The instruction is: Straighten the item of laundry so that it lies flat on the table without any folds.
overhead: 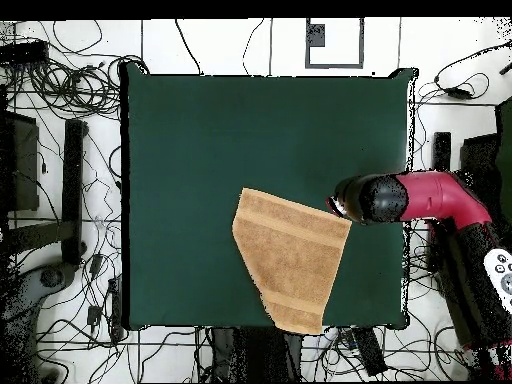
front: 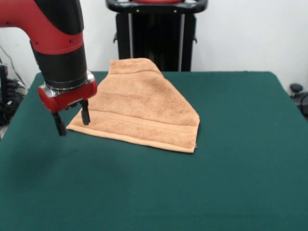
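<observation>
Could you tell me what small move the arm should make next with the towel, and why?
Probably lower the end effector onto the towel's nearest corner and close. The end effector hangs open right at that corner, holding nothing, while the towel lies folded into a tapered shape on the table, so a corner must be gripped before it can be pulled flat.

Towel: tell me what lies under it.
The towel lies on the green table, which shows all around it except at the far edge. Its outline suggests a folded-under part, but anything beneath is covered. The open tool hangs beside its corner.
</observation>
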Robot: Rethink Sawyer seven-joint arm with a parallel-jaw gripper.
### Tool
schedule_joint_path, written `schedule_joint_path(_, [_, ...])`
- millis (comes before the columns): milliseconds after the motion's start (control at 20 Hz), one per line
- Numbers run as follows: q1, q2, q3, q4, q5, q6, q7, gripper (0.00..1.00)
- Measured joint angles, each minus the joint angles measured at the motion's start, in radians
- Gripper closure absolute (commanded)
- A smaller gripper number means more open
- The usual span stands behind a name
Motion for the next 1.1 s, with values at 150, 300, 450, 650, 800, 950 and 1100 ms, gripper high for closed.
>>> schedule_joint_path(150, [0.001,0.026,-0.001,0.0,0.001,0.0,0.0,0.0])
schedule_joint_path(300, [0.005,0.049,-0.005,-0.002,0.001,0.0,0.0,0.0])
schedule_joint_path(450, [0.013,0.081,-0.006,-0.002,0.002,0.0,0.0,0.0])
schedule_joint_path(650, [0.025,0.105,-0.006,-0.002,0.002,0.0,0.0,0.0])
schedule_joint_path(800, [0.028,0.108,-0.006,-0.001,0.002,0.0,0.0,0.0])
schedule_joint_path(950, [0.028,0.105,-0.006,0.0,0.003,0.0,0.0,0.0])
schedule_joint_path(1100, [0.028,0.097,-0.006,0.003,0.003,0.0,0.0,0.0])
